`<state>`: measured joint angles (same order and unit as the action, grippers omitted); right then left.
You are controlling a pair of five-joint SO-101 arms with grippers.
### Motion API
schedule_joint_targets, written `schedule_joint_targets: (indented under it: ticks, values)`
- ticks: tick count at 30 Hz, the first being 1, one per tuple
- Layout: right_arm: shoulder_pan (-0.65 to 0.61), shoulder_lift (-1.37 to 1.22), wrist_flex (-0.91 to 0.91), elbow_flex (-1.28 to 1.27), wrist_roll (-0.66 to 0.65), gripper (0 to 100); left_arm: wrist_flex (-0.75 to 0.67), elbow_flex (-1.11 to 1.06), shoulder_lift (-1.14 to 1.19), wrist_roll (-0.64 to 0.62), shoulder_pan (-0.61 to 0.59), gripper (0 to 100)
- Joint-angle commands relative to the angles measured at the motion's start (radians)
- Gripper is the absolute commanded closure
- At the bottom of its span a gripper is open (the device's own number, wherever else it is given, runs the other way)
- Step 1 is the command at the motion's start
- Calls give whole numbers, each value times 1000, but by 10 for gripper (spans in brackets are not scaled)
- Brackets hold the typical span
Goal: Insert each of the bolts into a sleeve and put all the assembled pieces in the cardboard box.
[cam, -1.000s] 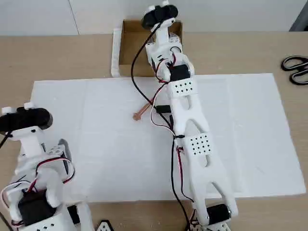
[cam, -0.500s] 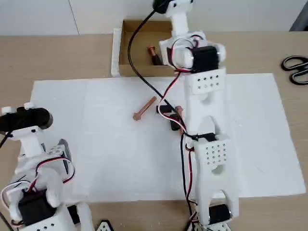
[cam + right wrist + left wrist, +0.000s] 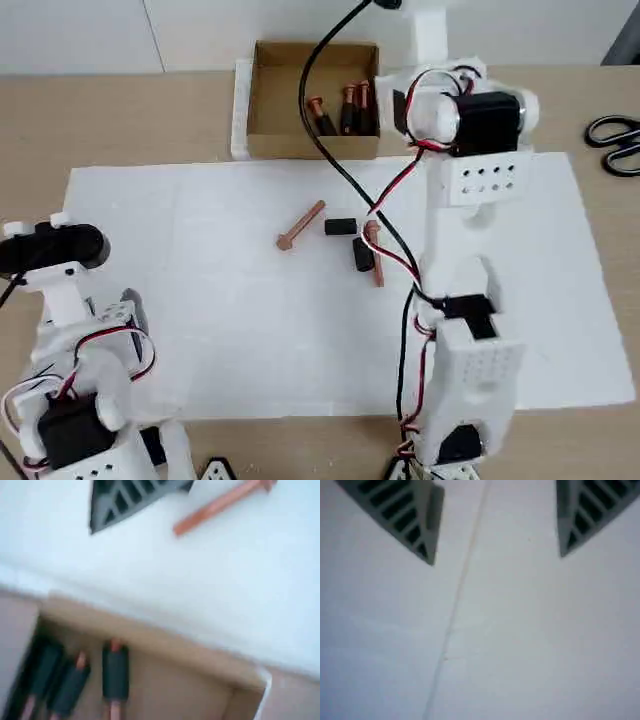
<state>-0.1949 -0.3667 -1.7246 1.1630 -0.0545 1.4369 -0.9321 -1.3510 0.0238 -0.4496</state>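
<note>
Nearby, scissors (image 3: 612, 143); cable (image 3: 305, 95) crosses cardboard box (image 3: 275, 100); left hand (image 3: 496, 556) released (right hand (image 3: 130, 507): cannot tell).

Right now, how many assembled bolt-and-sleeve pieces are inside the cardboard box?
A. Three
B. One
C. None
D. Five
A: three bolt-and-sleeve pieces lie side by side in the cardboard box, and a bare bolt lies out on the white mat.
</note>
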Motion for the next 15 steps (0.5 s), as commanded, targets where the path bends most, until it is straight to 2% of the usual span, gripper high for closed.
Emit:
schedule_joint_targets:
  ticks: [1,7,15]
  values:
    - [-5,231,-5,-351,-5,772,-21,4,-8,6,0,848]
    - [-10,331,-1,-697,0,770,-21,4,-8,6,0,848]
    - [-25,251,18,-838,106,771,-23,1,-8,6,0,848]
